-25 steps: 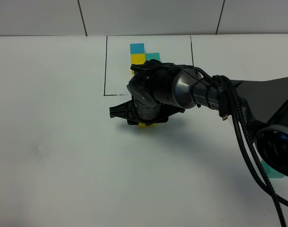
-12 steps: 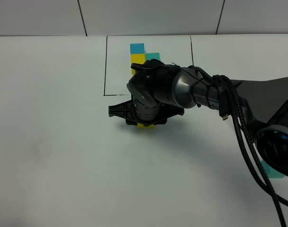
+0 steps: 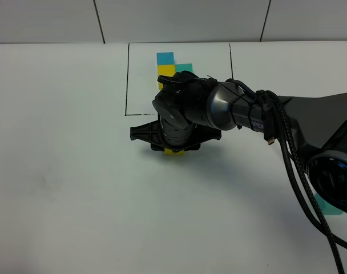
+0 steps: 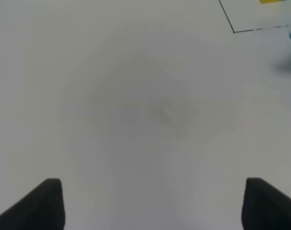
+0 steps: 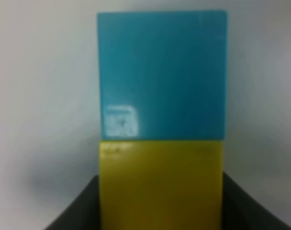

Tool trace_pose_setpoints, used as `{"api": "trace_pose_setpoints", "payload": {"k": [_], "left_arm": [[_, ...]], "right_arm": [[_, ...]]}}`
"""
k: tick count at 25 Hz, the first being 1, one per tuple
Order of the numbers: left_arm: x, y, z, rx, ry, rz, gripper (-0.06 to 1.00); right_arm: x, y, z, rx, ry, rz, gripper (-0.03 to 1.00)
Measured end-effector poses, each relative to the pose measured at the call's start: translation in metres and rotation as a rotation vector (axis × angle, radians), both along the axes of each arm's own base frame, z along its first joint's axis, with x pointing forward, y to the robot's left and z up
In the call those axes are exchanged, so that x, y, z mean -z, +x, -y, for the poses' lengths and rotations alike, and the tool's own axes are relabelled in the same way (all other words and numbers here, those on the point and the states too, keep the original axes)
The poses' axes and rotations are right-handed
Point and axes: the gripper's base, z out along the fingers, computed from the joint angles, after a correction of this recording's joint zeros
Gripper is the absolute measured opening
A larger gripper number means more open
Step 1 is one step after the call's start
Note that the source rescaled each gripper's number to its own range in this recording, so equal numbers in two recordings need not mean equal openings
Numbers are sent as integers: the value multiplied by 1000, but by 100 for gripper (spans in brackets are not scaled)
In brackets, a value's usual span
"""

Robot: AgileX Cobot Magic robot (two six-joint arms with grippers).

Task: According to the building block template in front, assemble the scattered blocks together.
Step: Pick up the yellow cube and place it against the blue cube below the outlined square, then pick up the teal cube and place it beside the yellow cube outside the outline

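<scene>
White tabletop [image 3: 65,188]: at centre frame the right gripper [image 3: 174,146] clamps the yellow block [image 5: 160,187], blue block [image 5: 162,72] touching it, just below the template [image 3: 166,64]; left gripper [image 4: 150,206] gapes, empty

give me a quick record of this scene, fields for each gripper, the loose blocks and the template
left gripper: open, empty, over bare table
right gripper: shut on yellow block, just outside the template's frame
blue block: flush against yellow block, edge to edge
teal block: apart, far right, partly hidden
template: blue, yellow, teal L inside black frame
left to do: add teal block
</scene>
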Motion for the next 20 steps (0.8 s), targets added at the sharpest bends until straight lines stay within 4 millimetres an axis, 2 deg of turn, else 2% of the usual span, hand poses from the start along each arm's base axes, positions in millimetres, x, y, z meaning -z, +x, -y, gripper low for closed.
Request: {"api": "trace_pose_setpoints", "payload": {"k": [3,5,8,14,15,17,20], "left_arm": [[0,0,0,0,0,0,87],[0,0,0,0,0,0,87],[0,0,0,0,0,0,87],[0,0,0,0,0,0,87],[0,0,0,0,0,0,87],[0,0,0,0,0,0,87],[0,0,0,0,0,0,87]], "right_arm": [[-1,0,0,2,3,-1,3],[-2,-1,0,6,9,-4,10],[-7,0,0,4,16,6,31],[-26,1,1,-11,27,56,86],[-31,1,2,-16,24,66,91],[-44,0,5,-52,-1,88,97],[-64,-4,16,-120,-55,106,99]]}}
